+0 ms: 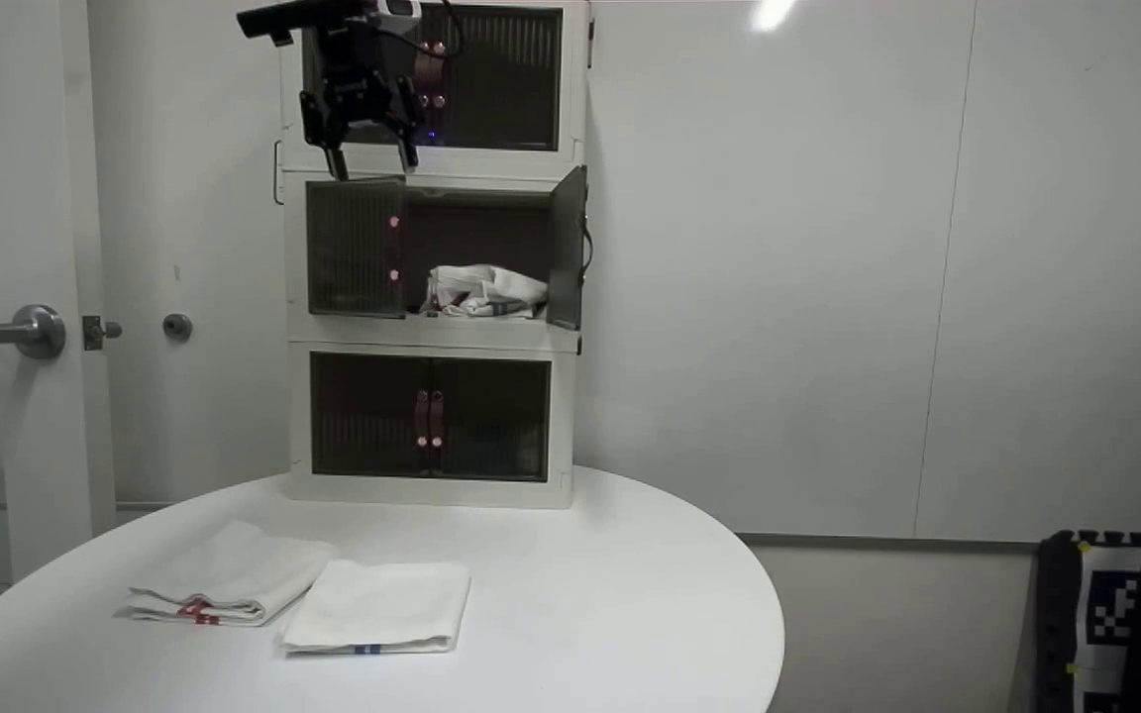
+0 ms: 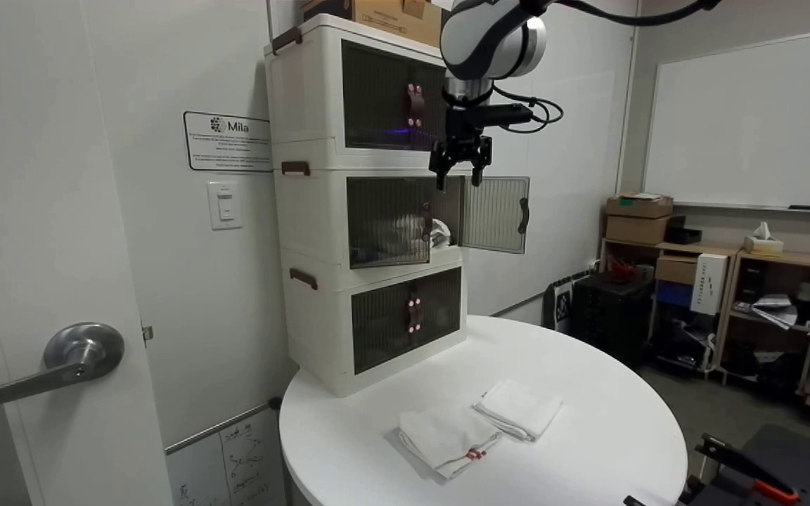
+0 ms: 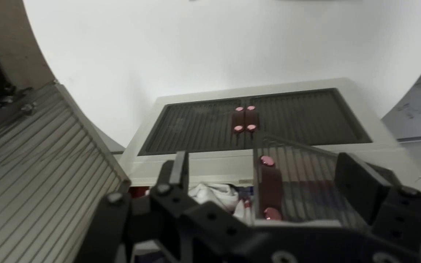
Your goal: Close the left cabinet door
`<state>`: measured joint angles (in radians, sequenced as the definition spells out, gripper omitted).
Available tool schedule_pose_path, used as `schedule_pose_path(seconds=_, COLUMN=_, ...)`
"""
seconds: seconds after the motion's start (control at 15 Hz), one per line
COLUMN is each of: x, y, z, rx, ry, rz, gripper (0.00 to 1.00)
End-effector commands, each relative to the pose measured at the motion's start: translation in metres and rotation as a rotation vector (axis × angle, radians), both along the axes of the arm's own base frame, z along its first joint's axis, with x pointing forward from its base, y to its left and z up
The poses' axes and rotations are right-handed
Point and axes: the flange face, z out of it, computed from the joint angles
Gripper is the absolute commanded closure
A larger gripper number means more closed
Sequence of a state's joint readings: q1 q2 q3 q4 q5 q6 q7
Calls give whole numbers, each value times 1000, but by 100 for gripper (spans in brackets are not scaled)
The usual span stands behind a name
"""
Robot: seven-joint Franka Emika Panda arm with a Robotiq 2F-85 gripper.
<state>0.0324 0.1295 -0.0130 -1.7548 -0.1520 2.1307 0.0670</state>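
Note:
The left cabinet door [image 1: 348,248] is a dark smoky ribbed panel in the white cabinet's [image 1: 432,332] middle tier. It stands partly open, its handle edge swung outward; it also shows in an exterior view [image 2: 385,221]. In the wrist view the door [image 3: 305,175] appears beyond and between the fingers, with its brown strap handle [image 3: 271,188]. My gripper [image 1: 372,168] is open and empty, fingers pointing down, near the height of the door's top edge; it also shows in an exterior view [image 2: 458,184] and the wrist view [image 3: 265,160]. I cannot tell whether it touches the door.
The right-hand middle door [image 2: 495,214] is swung wide open, also in the wrist view [image 3: 46,171]. White cloth [image 1: 486,289] lies inside that tier. Top and bottom tiers are shut. Two folded cloths [image 1: 377,606] [image 1: 234,574] lie on the round white table [image 1: 620,614].

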Motion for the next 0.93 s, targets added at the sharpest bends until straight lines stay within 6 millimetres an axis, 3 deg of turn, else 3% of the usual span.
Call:
schedule_pose_path(seconds=0.0, x=-31, y=22, z=8, rx=96, ry=14, rz=162, gripper=0)
schedule_pose_path(seconds=0.47, x=-10, y=76, z=-30, rx=36, ry=-107, rz=228, gripper=0)
schedule_pose_path(seconds=0.87, x=25, y=93, z=-61, rx=-30, ry=-312, rz=151, gripper=0)
